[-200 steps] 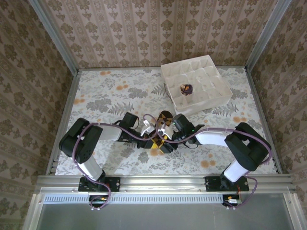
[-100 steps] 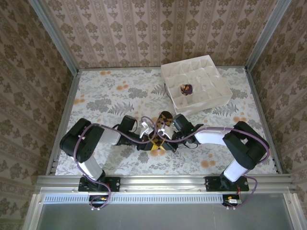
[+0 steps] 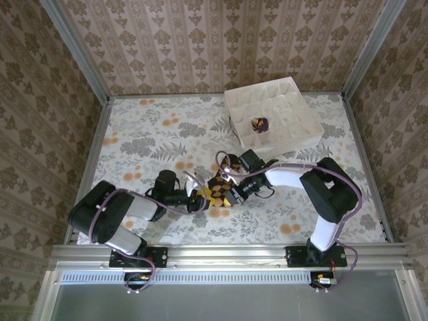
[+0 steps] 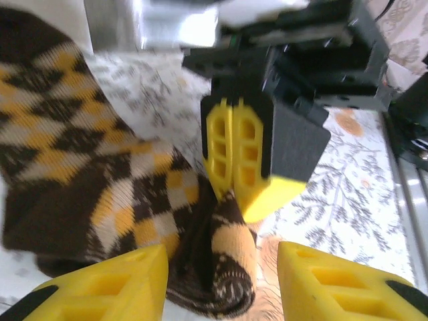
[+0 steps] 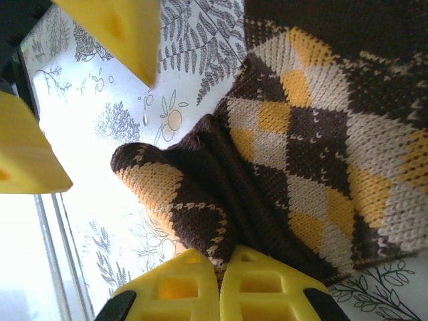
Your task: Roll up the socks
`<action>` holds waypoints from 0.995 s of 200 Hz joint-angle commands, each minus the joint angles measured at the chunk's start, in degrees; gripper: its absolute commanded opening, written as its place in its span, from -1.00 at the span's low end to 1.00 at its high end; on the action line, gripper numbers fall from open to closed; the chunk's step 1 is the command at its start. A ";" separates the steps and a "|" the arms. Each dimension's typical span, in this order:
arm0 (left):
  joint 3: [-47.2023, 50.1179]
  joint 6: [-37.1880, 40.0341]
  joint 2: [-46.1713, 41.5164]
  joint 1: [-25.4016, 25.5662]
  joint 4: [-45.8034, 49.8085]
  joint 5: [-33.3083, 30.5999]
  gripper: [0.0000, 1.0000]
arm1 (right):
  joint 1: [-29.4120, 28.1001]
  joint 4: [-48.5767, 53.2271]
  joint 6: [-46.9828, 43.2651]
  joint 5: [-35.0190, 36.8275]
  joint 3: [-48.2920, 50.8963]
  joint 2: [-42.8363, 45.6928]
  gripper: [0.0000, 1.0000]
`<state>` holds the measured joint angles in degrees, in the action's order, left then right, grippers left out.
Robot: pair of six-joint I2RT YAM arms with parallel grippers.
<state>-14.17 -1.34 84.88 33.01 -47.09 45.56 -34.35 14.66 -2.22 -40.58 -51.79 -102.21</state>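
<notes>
The brown sock (image 3: 218,191) with orange-yellow diamond checks lies partly folded on the table in front of the arms. My right gripper (image 5: 219,262) is shut on the folded edge of the sock (image 5: 200,200); from the left wrist its closed fingers (image 4: 244,157) pinch the raised fold (image 4: 234,257). My left gripper (image 4: 223,267) stands open with its jaws on either side of that fold, touching nothing. From above, the left gripper (image 3: 200,199) is just left of the sock and the right gripper (image 3: 229,182) is at its near right edge. The purple sock (image 3: 259,124) sits rolled in the white box.
The white divided box (image 3: 294,144) stands at the back right of the floral table (image 3: 147,140). Both forearms lie low and close together near the front middle. The metal rail (image 3: 227,253) runs along the near edge.
My left gripper let go of the sock, opened and drew back a little. My right gripper closed on the sock's fold.
</notes>
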 commanded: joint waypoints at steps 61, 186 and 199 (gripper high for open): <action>-6.29 14.75 -7.85 4.26 22.56 -13.04 0.11 | 0.78 15.80 3.51 1.54 -10.17 -11.12 -1.00; -13.43 9.83 6.41 3.94 22.56 -7.18 -0.26 | 0.86 21.70 4.06 2.70 -14.09 -13.35 -0.95; -14.24 9.63 7.66 3.66 24.08 -5.52 -0.58 | 0.86 20.84 4.60 2.69 -13.65 -11.90 -0.83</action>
<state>-25.87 8.97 90.11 37.10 -25.36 37.12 -33.47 32.99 1.39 -44.38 -66.74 -112.90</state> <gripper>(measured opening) 0.328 0.054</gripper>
